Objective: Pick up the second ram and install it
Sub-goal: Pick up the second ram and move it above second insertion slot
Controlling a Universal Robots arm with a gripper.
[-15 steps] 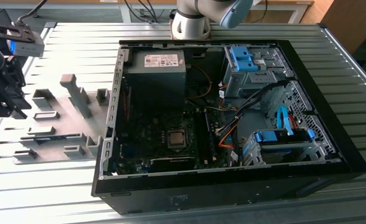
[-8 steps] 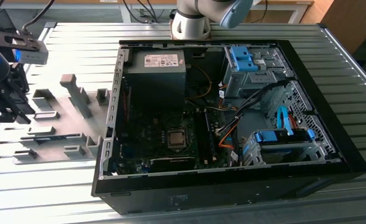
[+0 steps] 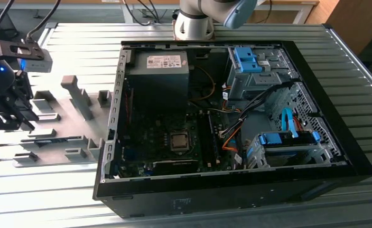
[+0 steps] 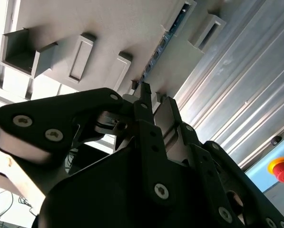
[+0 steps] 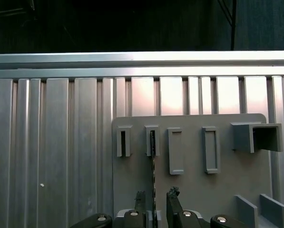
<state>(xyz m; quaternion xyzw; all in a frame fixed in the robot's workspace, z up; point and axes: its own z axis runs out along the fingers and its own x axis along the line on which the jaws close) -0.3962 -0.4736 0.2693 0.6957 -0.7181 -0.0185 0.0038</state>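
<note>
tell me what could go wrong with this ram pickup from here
1. The second ram stands edge-on between the fingers of the open gripper, seemingly nearer one finger; closing off-centre could tilt it.
2. Its far end sits in a grey holder block; a slanted lift might jam it there.

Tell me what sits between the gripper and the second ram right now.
Nothing: in the first wrist view the second ram, on edge in its grey holder, runs between the fingertips of the open gripper, with bare gaps either side.
</note>
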